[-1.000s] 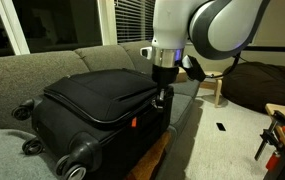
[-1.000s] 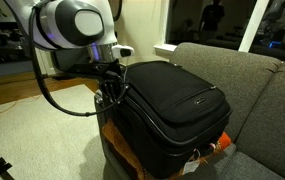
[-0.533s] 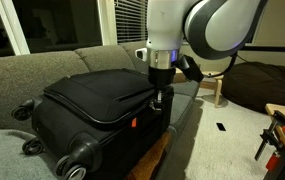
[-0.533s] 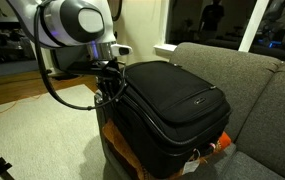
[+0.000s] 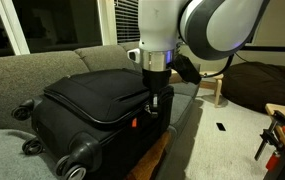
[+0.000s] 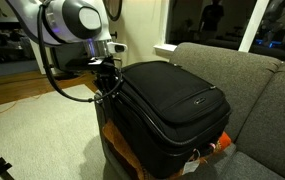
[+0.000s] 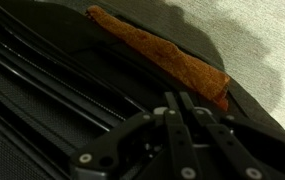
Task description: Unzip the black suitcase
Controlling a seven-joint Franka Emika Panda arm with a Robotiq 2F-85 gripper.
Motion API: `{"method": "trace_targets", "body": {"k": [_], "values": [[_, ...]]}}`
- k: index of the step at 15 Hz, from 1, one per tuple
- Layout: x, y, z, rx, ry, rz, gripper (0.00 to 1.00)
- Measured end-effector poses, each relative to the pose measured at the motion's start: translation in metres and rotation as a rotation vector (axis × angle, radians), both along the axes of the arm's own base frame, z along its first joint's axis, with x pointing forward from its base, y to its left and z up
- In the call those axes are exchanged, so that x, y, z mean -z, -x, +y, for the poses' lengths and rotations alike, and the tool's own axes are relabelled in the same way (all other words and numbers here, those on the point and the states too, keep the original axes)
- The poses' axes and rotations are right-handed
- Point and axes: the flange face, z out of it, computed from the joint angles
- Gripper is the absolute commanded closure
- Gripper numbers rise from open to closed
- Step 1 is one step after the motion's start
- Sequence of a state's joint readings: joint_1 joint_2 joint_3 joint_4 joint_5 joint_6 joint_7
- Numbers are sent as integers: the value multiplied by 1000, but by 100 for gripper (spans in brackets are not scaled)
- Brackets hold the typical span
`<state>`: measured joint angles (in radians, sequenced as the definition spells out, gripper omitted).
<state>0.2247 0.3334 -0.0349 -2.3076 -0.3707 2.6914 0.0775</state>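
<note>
Pincer point(image 5: 155, 103) is parked right at the edge of the black suitcase point(image 5: 92, 100) in an exterior view, on the end away from the wheels point(image 5: 77, 152), hanging straight down off the big white arm point(image 5: 164, 30). In the wrist view the pincer point(image 7: 178, 98) looks clenched. Both fingers point(image 7: 171, 108) are nearly together with just a small gap, tips down by the black fabric. Is there a zip pull pinched in there? Honestly can't tell, it's too dark and too tight.

The suitcase is lying flat on the table point(image 5: 22, 70), which here is really a grey couch, and you can see that in both exterior views. Its wheels stick out toward the camera, and a small red tag point(image 5: 135, 123) shows on the side wall just below the pincer. In an exterior view the pincer point(image 6: 106, 90) sits at the near corner of the suitcase point(image 6: 172, 100), right by the seam that runs round the lid. Can't tell if it's touching or a hair off.

The wrist view also has a brownish-orange strip point(image 7: 162, 55) sticking out from under the suitcase just past the fingertips, no idea what it is. A dark beanbag point(image 5: 257, 85) sits off to the side, well apart from all this.
</note>
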Motion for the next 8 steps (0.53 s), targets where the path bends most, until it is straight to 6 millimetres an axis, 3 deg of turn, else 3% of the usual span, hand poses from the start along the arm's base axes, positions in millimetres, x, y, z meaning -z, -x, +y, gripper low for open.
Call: {"method": "trace_targets", "body": {"k": [8], "values": [[1,-4,27,-52,41,21,94]]}}
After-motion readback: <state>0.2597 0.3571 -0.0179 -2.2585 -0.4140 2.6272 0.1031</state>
